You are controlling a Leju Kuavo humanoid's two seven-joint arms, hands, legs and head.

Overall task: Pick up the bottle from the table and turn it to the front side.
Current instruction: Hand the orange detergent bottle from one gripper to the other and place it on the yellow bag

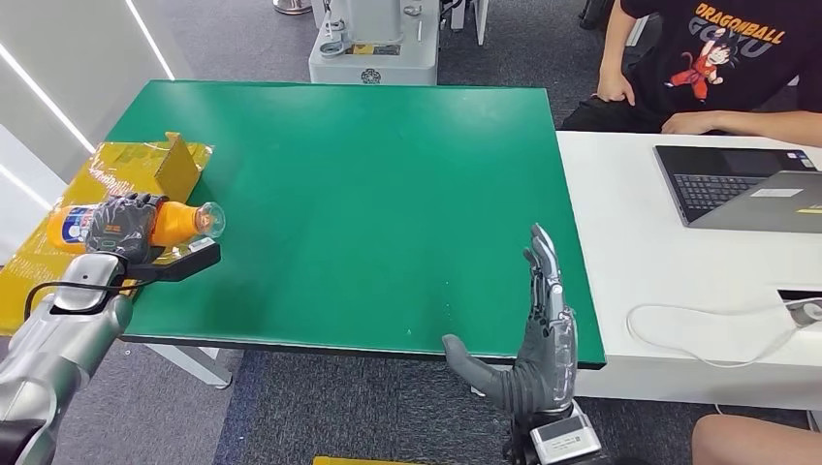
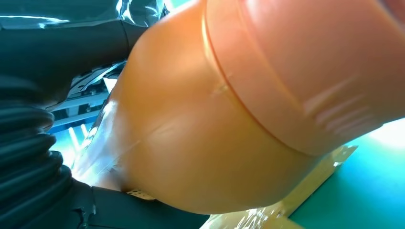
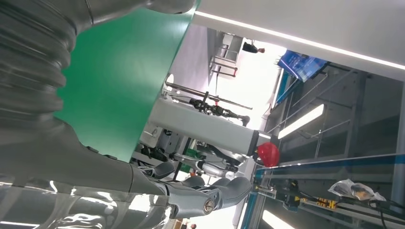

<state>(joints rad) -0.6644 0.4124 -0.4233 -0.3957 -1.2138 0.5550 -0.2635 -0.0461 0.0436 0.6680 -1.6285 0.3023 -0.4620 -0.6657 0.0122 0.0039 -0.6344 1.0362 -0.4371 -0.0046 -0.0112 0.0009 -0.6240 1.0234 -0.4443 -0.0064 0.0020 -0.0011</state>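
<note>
Gripping bottle (image 1: 174, 222) sideways w/ left robot hand (image 1: 121, 226).

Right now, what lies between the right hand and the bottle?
Just bare green table in the head view; the left hand grips the bottle, the right hand stands apart.

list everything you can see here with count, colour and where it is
bottle: 1, orange, lying on its side at the table's left edge, held
cardboard: 1, yellow, under and behind the bottle
table: 1, green, centre
desk: 1, white, right of the table
laptop: 1, grey, on the desk
cable: 1, white, desk's near edge
person: 1, black shirt, seated behind the desk
left hand: grips the bottle
right hand: spread, at the table's near edge
</note>
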